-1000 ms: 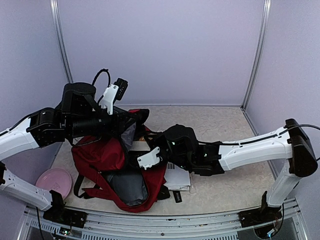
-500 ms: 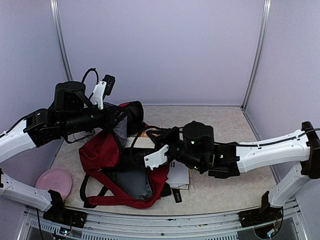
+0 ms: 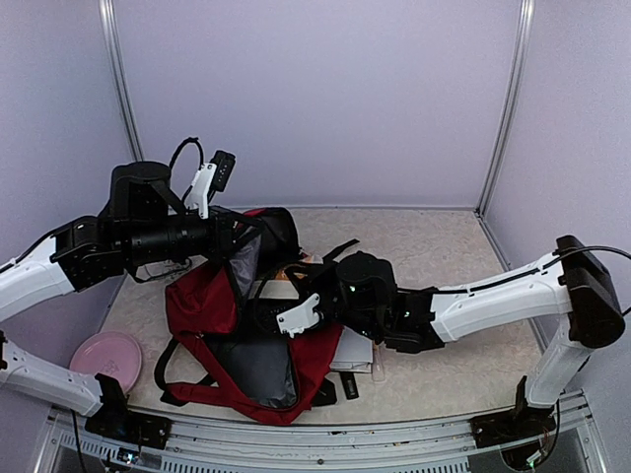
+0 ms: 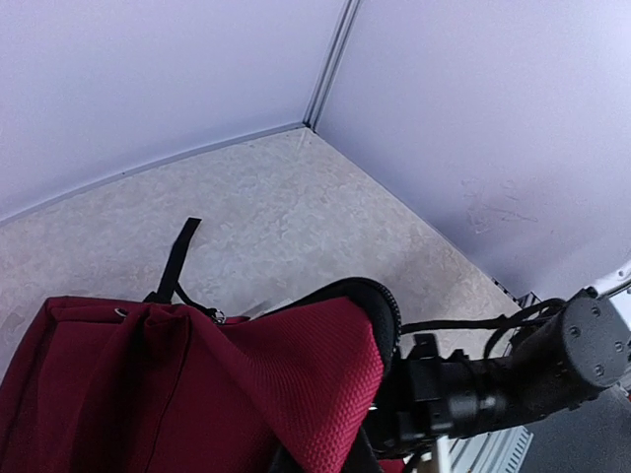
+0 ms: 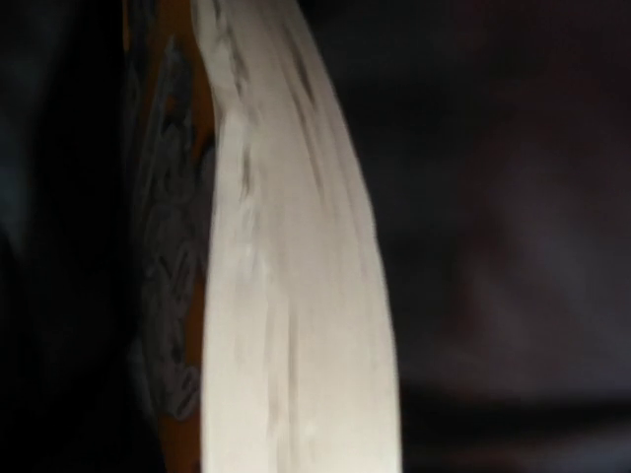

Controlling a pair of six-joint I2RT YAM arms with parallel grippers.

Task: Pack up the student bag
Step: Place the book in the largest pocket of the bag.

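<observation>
The dark red student bag (image 3: 202, 301) lies open at the left-centre of the table, its grey lining (image 3: 258, 367) showing. My left gripper (image 3: 240, 236) is shut on the bag's upper flap (image 4: 296, 379) and holds it raised; the red fabric hides its fingers in the left wrist view. My right gripper (image 3: 274, 305) reaches into the bag's mouth from the right. The right wrist view shows a book close up, with its white page edge (image 5: 296, 296) and orange cover (image 5: 163, 246), against the dark inside of the bag. The right fingers are hidden.
A pink plate (image 3: 104, 357) sits at the front left. White papers or books (image 3: 357, 352) lie under my right forearm, with a small black object (image 3: 350, 386) in front of them. Black straps (image 3: 168, 379) trail off the bag's front left. Walls enclose the back and sides.
My right wrist drew back to the right, then pushed left again into the bag's mouth. The bag has shifted slightly right. My left gripper still holds the flap up.
</observation>
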